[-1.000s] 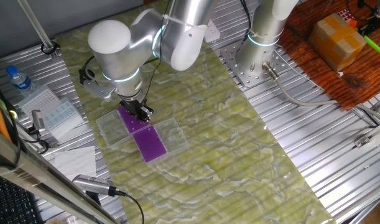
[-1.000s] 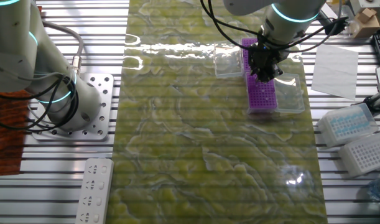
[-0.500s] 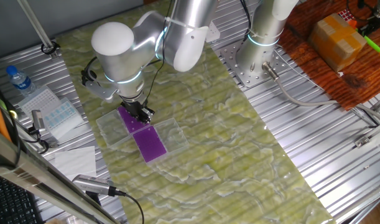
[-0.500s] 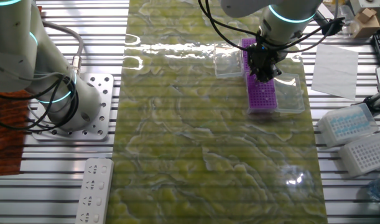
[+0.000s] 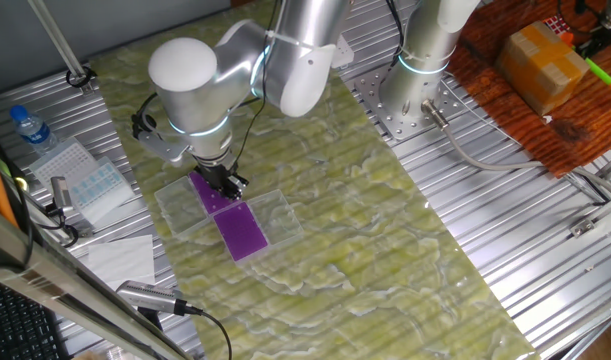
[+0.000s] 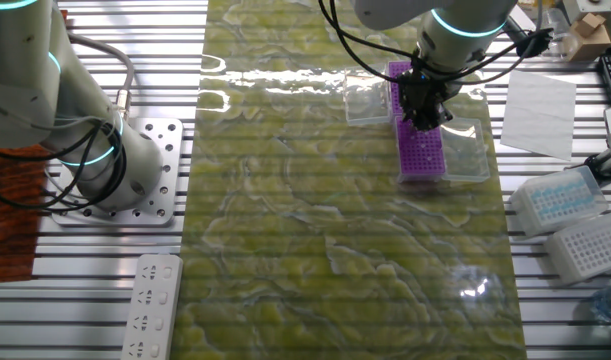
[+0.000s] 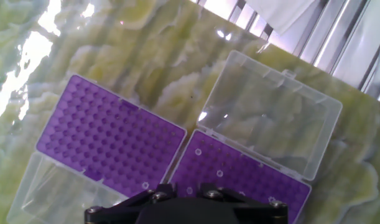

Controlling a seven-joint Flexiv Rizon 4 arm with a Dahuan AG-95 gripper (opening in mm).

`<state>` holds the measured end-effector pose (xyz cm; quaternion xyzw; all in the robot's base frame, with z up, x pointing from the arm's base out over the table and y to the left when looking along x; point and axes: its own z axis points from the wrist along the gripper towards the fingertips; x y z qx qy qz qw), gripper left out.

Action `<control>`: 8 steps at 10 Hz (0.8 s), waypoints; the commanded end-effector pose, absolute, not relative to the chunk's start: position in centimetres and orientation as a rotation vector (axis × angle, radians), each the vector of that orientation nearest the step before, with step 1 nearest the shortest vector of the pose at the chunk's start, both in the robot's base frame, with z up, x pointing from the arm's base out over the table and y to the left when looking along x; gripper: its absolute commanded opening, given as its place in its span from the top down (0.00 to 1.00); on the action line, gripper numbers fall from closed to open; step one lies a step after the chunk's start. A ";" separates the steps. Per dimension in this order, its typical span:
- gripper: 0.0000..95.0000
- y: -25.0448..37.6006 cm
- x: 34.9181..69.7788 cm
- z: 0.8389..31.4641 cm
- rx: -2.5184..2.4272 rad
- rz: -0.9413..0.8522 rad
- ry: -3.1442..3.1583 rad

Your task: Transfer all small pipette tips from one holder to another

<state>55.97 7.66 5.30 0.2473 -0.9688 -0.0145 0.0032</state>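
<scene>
The gripper [image 5: 228, 185] hovers over two purple holders [image 7: 112, 143], small pipette tips [image 7: 219, 173] at 5 o'clock; jaw state cannot be told.

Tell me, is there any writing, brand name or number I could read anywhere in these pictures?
None can be read.
Plastic water bottle: its label is too small and blurred.
Brown cardboard box: no legible print.
Purple perforated tip racks: no markings show.
White power strip: no text visible.
</scene>
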 end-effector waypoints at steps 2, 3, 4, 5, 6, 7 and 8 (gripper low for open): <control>1.00 7.7 56.0 5.2 0.787 -0.046 -3.039; 1.00 7.7 56.0 5.2 0.787 -0.047 -3.038; 1.00 7.7 56.0 5.2 0.787 -0.047 -3.038; 1.00 7.7 56.0 5.5 0.777 -0.049 -3.030; 1.00 7.7 55.9 6.1 0.771 -0.053 -3.021; 1.00 7.7 55.9 6.5 0.769 -0.053 -3.017; 1.00 7.8 55.8 7.8 0.744 -0.055 -3.011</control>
